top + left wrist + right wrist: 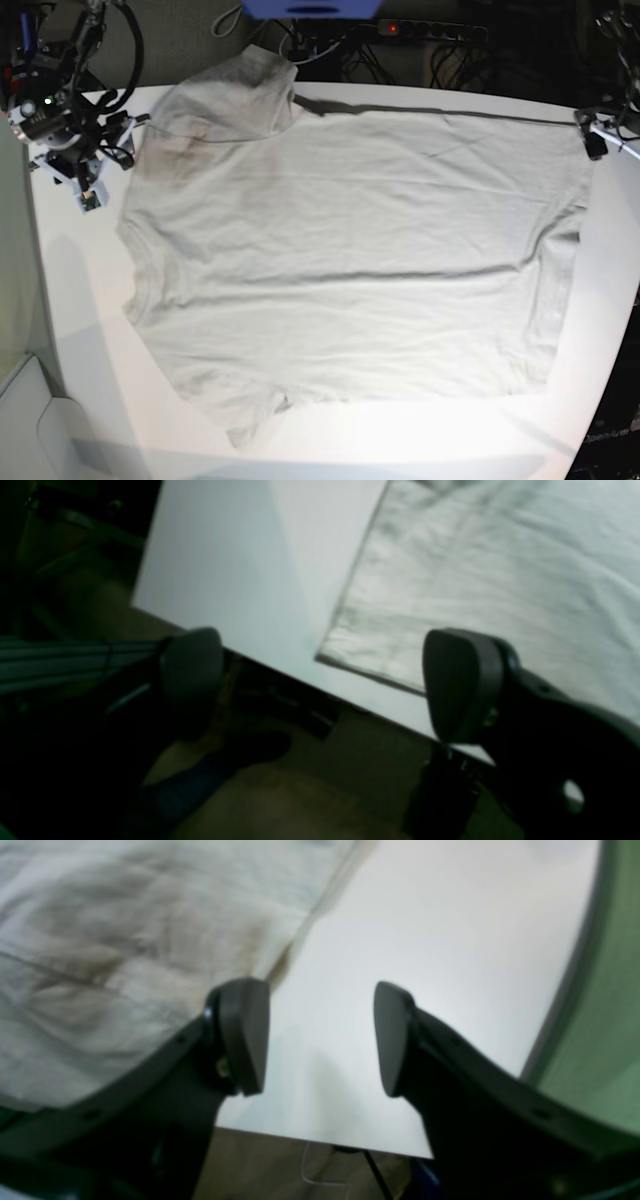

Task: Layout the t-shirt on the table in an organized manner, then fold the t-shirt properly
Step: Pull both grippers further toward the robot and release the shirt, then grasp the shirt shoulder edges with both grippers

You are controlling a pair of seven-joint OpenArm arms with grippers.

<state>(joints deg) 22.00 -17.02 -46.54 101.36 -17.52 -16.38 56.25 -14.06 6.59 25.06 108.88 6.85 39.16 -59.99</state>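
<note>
You've got the wrinkled light grey-beige cotton t-shirt (pixel 350 260) spread flat over the big matte white table (pixel 80 330). Left gripper (pixel 320 685) and right gripper (pixel 320 1037) both gape empty at its corners; black cables (pixel 400 45) behind.

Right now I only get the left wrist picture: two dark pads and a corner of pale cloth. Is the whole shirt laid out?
Observer: Yes. In the base view the t-shirt lies spread flat over most of the table, with its sleeves toward the right arm's side.
Operator: Is that other arm holding anything?
Observer: No. The right wrist view shows the right gripper open, with nothing between its pads, over bare table beside the shirt's edge.
Operator: Is the cloth clean?
Observer: Not quite. A brownish patch shows on the shoulder area nearest that gripper.
</note>
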